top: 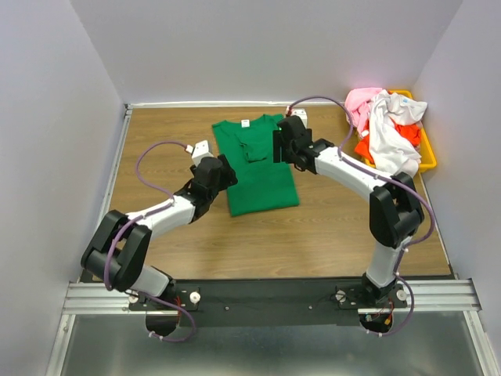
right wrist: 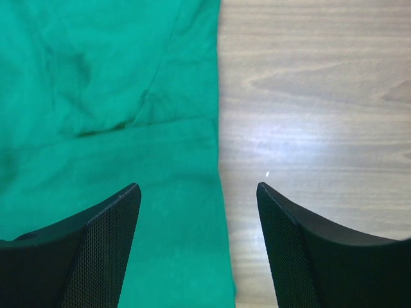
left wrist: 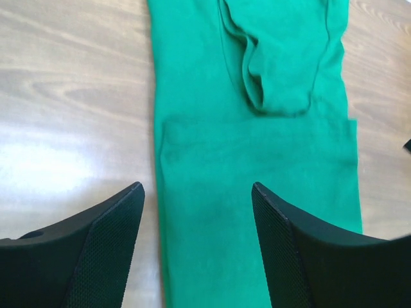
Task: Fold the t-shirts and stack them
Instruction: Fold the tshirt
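Note:
A bright green t-shirt [top: 258,168] lies flat on the wooden table, both sides folded in to a long rectangle, with its white neck label at the far end. My left gripper [top: 225,174] is open and empty above the shirt's left edge [left wrist: 157,192]. My right gripper [top: 279,146] is open and empty above the shirt's right edge [right wrist: 218,192]. A sleeve [left wrist: 276,77] lies folded onto the shirt's middle. Pink [top: 362,102], white [top: 391,133] and orange-red [top: 366,147] t-shirts are heaped in the bin at the far right.
The yellow-orange plastic bin [top: 427,153] stands at the table's far right corner. Grey walls close in the table on the left, back and right. Bare wood [top: 329,235] lies in front of the green shirt.

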You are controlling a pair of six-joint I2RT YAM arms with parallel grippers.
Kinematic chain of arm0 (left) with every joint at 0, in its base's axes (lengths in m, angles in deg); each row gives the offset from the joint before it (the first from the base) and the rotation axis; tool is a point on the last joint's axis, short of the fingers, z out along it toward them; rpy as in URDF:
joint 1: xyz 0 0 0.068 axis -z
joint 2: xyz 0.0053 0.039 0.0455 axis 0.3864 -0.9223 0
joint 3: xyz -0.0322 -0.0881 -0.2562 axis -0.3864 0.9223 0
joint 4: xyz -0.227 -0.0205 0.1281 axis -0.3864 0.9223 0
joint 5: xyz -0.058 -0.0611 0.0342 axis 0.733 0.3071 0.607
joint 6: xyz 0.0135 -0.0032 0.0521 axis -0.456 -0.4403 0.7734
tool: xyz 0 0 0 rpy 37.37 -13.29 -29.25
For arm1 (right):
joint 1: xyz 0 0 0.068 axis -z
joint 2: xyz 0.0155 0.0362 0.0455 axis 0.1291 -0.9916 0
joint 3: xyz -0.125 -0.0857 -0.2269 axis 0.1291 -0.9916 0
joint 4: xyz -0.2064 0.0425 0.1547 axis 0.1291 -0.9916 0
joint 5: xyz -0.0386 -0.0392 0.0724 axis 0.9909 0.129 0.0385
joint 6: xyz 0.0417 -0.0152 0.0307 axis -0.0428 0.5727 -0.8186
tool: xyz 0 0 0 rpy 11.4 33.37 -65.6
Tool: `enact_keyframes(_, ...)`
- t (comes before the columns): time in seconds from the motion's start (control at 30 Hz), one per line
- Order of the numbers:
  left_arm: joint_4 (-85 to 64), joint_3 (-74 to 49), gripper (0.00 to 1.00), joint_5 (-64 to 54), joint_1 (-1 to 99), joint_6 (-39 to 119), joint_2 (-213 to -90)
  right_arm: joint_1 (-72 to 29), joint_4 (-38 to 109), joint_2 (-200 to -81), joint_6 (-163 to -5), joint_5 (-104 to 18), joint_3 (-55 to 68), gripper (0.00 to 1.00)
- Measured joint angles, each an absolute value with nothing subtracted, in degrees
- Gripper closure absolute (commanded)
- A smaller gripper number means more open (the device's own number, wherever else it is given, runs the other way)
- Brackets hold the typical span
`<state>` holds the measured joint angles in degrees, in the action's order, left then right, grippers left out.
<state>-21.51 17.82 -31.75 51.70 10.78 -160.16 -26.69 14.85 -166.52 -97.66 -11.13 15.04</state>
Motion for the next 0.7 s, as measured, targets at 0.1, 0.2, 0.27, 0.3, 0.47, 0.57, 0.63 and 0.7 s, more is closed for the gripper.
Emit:
enact_keyframes(0.1, -21.48, 21.39, 0.29, -31.42, 53.17, 10.38, -157.8, -26.69, 15.49, -163.88, -98.14, -13.73, 11.56, 0.21)
enact_keyframes(0.2, -21.07, 24.21, 0.31, -30.66, 54.39, 9.86, -156.68, -26.69, 15.66, -162.13, -99.14, -15.92, 6.71, 0.24)
enact_keyframes(0.27, -20.96, 25.67, 0.31, -30.22, 55.13, 9.29, -155.92, -26.69, 15.64, -161.25, -99.86, -17.21, 2.91, 0.26)
enact_keyframes(0.3, -20.92, 26.5, 0.31, -29.98, 55.53, 8.96, -155.44, -26.69, 15.62, -160.88, -100.35, -17.87, 1.42, 0.29)
enact_keyframes(0.47, -20.76, 28.75, 0.32, -29.17, 57.06, 7.83, -153.99, -26.69, 15.71, -157.56, -102.01, -20.14, -5.77, 0.34)
enact_keyframes(0.57, -20.72, 29.3, 0.32, -29.04, 57.63, 7.59, -153.93, -26.69, 15.82, -155.94, -102.77, -20.82, -8.37, 0.35)
enact_keyframes(0.63, -20.7, 29.52, 0.31, -29.02, 58.08, 7.52, -153.93, -26.67, 16.56, -155.37, -103.19, -21.03, -9.79, 0.37)
enact_keyframes(0.7, -20.7, 29.54, 0.32, -29.0, 58.81, 7.54, -153.99, -26.67, 16.93, -155.22, -103.47, -21.3, -10.84, 0.37)
